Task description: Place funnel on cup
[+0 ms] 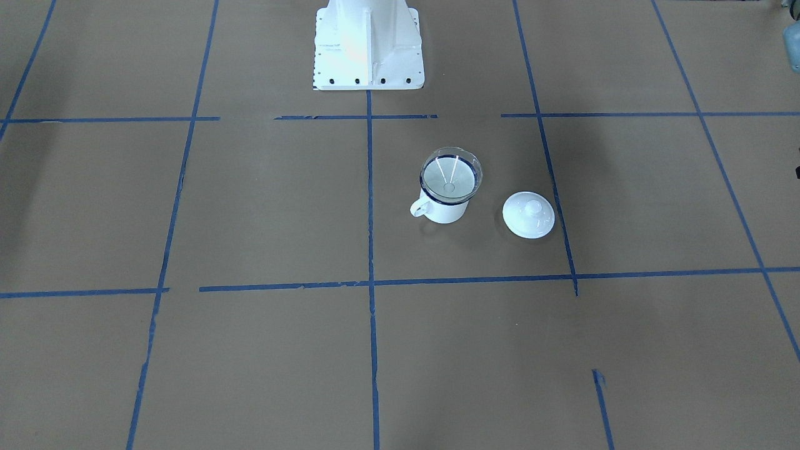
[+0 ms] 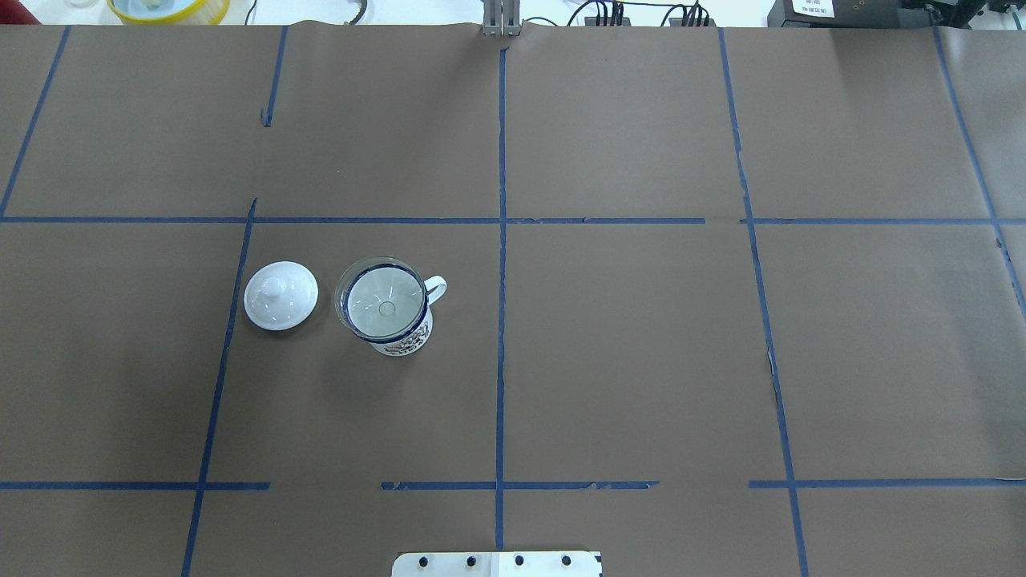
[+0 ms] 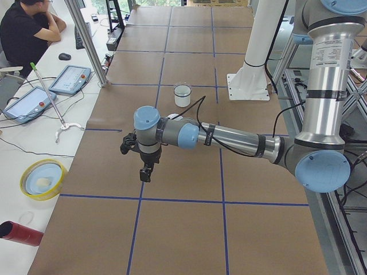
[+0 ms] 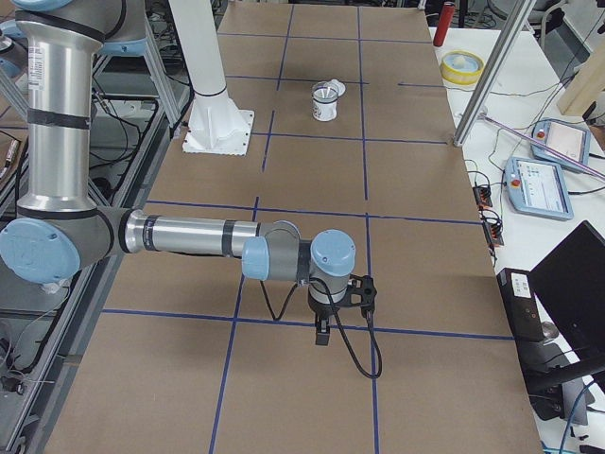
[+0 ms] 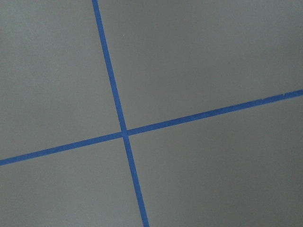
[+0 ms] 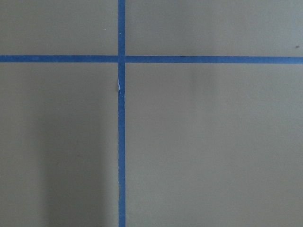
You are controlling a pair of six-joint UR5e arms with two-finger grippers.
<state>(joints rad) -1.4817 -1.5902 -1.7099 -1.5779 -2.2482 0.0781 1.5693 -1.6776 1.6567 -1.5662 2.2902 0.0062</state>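
Observation:
The clear funnel (image 1: 450, 176) sits in the mouth of the white mug (image 1: 445, 211) with the dark blue rim, its stem down inside. Both also show in the overhead view, funnel (image 2: 381, 298) on mug (image 2: 406, 340), left of the centre tape line. The left gripper (image 3: 146, 172) hangs over the table far from the mug, near the left end. The right gripper (image 4: 322, 333) hangs over the table near the right end. Both show only in the side views, and both are open. The wrist views show only brown paper and blue tape.
A round white knobbed lid (image 1: 529, 214) lies flat beside the mug, on the side away from its handle; it also shows in the overhead view (image 2: 280, 296). The robot's white base (image 1: 367, 44) stands behind. An operator (image 3: 26, 28) sits at a side bench with tablets.

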